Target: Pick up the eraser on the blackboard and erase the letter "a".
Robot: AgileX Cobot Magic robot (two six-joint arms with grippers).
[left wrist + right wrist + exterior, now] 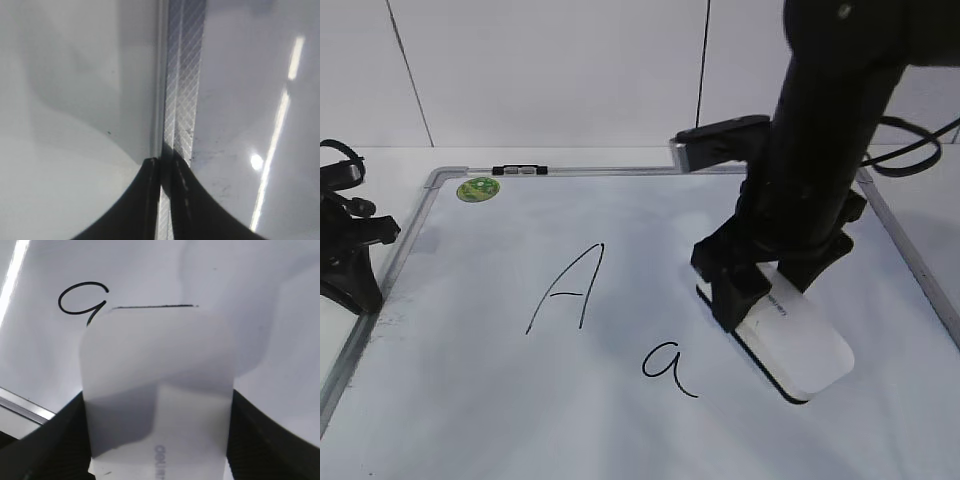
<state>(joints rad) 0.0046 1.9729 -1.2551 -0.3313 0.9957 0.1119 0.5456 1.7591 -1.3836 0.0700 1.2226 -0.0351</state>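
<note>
Blackboard (470, 400) lies flat and takes up most of the table; its silver frame runs close to the table's left, far and right edges. A green sticker (478, 188) sits at the board's far-left corner. A capital "A" (565, 288) is written left of centre.

Right arm next. You have the right tool (760, 300) up above the board's right half, and its jaws are clamped on the long sides of the eraser (798, 345), near its far end. In the exterior view the eraser's near end is in the air above the board. Its long axis runs from the tool toward the near-right corner of the table.

The relation your next move turns on: the letter "a" (670, 368) lies just beside the eraser, toward the left edge and slightly nearer the near edge. So the stroke is likely sideways to the long axis, leftward, which sweeps the full length of felt across the letter.

The right arm is the nearer by far. The left tool (348, 262) rests at the left edge of the board, well apart from the letter.

What the views add:
- Right wrist: only the bowl of the letter shows past the eraser's front-left corner; the eraser hides the tail. Grey logo (160, 460) visible.
- Left wrist: left tool's fingers together, nothing between them, over the board frame (182, 90).
</note>
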